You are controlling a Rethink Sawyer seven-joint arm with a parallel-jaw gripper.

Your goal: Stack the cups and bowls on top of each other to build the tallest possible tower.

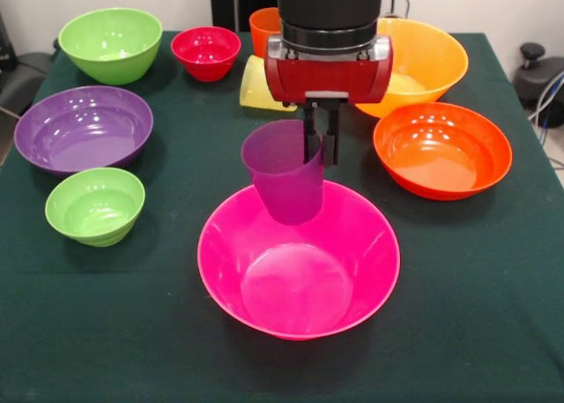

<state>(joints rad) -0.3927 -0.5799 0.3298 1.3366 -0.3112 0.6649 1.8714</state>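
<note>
purple cup (284, 172) tilted, pinched by rim wall in closed claw (321, 145), held over far rim of pink bowl (298, 260) at table (493, 271) centre; other bowls scattered around.

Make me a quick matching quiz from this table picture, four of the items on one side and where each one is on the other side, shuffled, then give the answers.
Things:
1. purple cup
2. red bowl
3. pink bowl
4. purple bowl

Places:
A. picture's left edge, behind a small green bowl
B. nearest the camera, centre
C. held by the gripper over the pink bowl's far rim
D. far side, right of the big green bowl

Pairs: 1-C, 2-D, 3-B, 4-A
</note>
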